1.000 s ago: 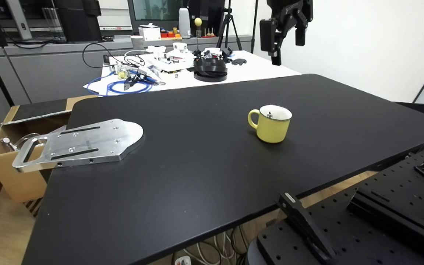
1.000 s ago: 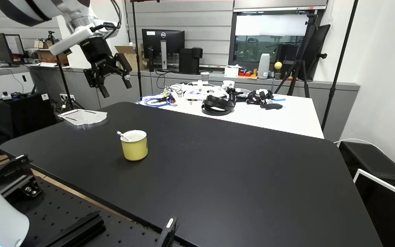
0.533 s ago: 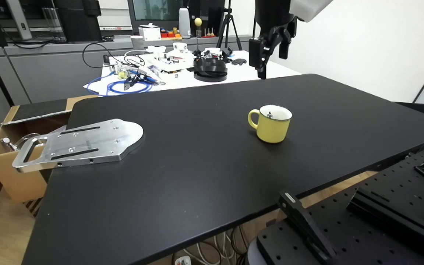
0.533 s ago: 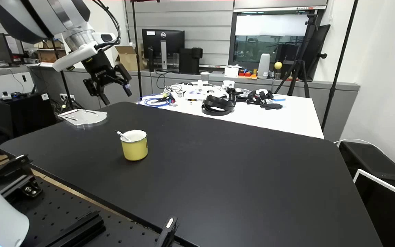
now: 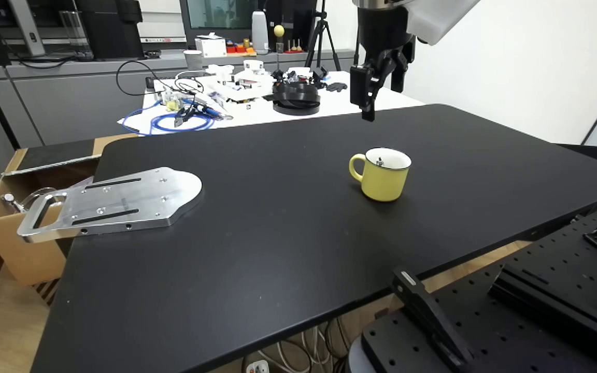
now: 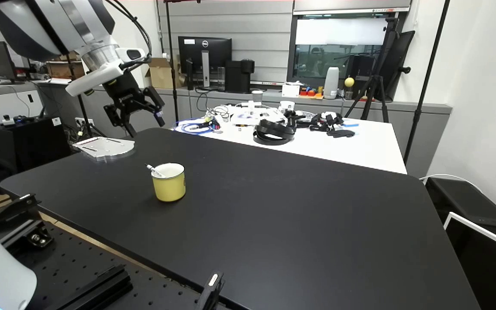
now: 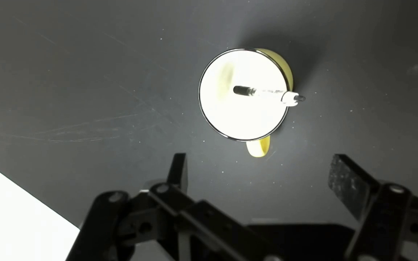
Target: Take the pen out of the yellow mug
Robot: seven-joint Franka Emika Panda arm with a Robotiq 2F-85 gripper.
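The yellow mug (image 5: 384,182) stands upright on the black table; it also shows in an exterior view (image 6: 169,189). In the wrist view the mug (image 7: 284,69) is seen from above, handle towards the gripper. The pen (image 6: 155,171) leans in the mug, one end sticking out over the rim. In the wrist view the pen (image 7: 269,94) has a dark end inside and a light section crossing the rim. My gripper (image 5: 383,100) is open and empty, held above the table and apart from the mug; it also shows in the wrist view (image 7: 260,172) and an exterior view (image 6: 146,126).
A silver metal plate (image 5: 132,197) lies on the table's edge, also seen in an exterior view (image 6: 106,147). A white table (image 6: 338,150) with cables and parts stands behind. A black perforated base (image 5: 552,300) borders the black table.
My gripper has come down; in an exterior view it has also shifted left, closer to above the mug. It stays open. The mug and the pen have not moved.
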